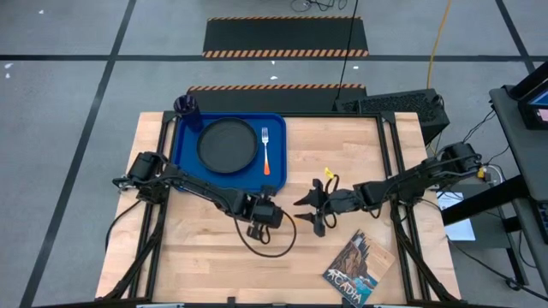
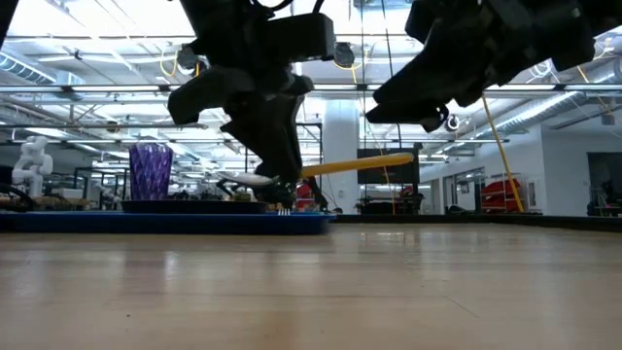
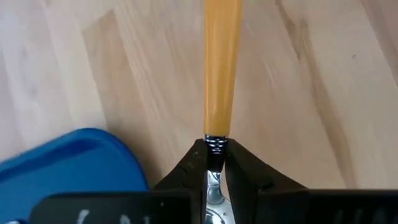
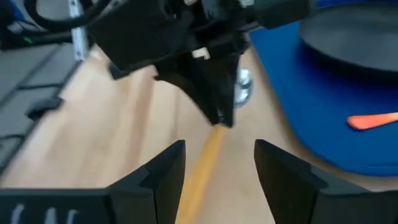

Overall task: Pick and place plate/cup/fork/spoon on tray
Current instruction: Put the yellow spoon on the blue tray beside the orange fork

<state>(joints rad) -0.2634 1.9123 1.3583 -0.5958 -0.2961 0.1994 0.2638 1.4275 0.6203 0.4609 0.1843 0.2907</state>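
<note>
The blue tray lies at the table's far left. The black plate and the orange-handled fork lie flat on it. The purple cup stands upright at the tray's far left corner. My left gripper, just off the tray's near right corner, is shut on the spoon. My right gripper is open, right of the left one. Its fingers are still above the spoon's yellow-orange handle without touching it. My left gripper pinches the spoon's metal neck between its two fingers, where the neck meets the handle. The fingers point down and lie across the spoon. The spoon is lifted clear, about level, with its handle toward the right arm and its bowl toward the tray.
A magazine lies at the table's near right. Bare wood lies in front of the tray.
</note>
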